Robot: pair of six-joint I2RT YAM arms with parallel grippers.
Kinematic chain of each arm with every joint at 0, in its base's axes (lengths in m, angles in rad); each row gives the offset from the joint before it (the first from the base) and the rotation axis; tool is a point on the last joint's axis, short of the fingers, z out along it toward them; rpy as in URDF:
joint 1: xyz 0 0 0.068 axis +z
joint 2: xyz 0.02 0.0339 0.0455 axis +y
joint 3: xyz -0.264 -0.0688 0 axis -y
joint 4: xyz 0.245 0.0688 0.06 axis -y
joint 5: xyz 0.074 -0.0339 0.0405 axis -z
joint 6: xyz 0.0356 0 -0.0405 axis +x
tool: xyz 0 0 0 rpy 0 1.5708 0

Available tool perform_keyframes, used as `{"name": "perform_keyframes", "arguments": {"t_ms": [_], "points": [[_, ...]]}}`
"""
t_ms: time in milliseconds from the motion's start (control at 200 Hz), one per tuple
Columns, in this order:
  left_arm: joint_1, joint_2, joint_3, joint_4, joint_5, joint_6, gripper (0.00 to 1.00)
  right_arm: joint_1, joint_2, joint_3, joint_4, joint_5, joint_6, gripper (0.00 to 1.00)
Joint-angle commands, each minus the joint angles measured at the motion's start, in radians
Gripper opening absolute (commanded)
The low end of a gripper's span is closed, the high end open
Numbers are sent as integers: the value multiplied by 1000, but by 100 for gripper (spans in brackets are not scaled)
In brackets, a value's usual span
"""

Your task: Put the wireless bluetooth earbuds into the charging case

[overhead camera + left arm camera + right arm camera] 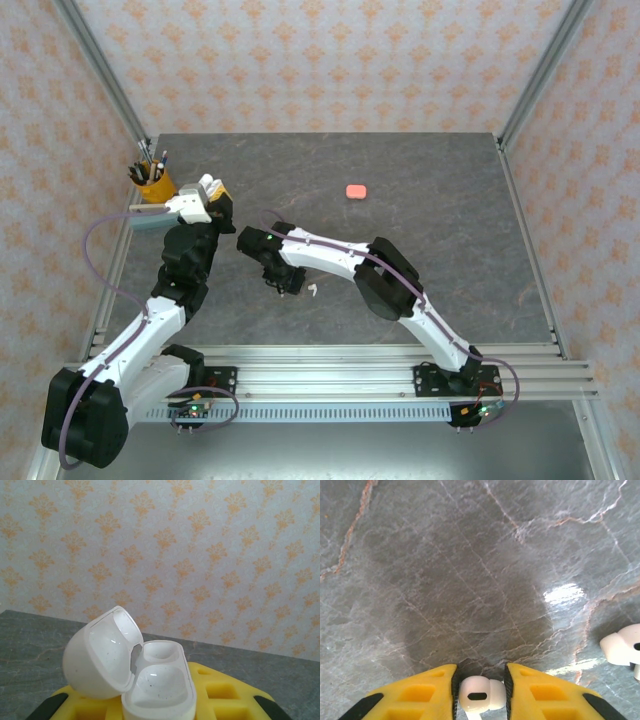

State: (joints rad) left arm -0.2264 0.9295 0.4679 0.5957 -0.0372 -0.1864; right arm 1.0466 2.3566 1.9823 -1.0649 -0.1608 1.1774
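Earbuds (479, 696) number two by my count, both white. One lies on the desk (470, 570) between the narrowed jaws of the right claw (481, 676), its stem cut off below; I cannot tell whether it is pinched. The other earbud (621, 647) is clipped by the frame edge. My left claw (212, 196) is clamped on the one open white case (155, 680), both sockets empty. One pink thing (355, 190) lies far off, too small to identify.

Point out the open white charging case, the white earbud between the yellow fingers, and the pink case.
open white charging case (159, 687): left wrist view, base's front well.
white earbud (479, 694): right wrist view, its rounded head.
pink case (356, 190): top external view, its top face.
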Motion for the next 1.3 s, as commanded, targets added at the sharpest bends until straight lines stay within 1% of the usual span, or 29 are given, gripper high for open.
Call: {"name": "perform_keyframes", "arguments": {"t_ms": [0,75,190,435,641,1071,1296], "points": [[6,-3,-5,44,-6,-10,0,-11,5,-37,-15,29,10,29],[5,-1,-3,44,-4,-9,0,-11,3,-40,-15,30,10,29],[5,-1,-3,44,-2,-12,0,-12,-10,-51,-11,32,2,35],[5,1,-2,42,-1,-11,0,-8,-60,-105,20,34,-61,35],[6,5,-1,42,1,-12,0,1,-69,-99,38,28,-88,35],[5,2,1,39,3,-12,0,4,-66,-97,40,3,-72,40],[5,3,2,37,2,-12,0,9,-79,-105,29,10,-58,41]]}}
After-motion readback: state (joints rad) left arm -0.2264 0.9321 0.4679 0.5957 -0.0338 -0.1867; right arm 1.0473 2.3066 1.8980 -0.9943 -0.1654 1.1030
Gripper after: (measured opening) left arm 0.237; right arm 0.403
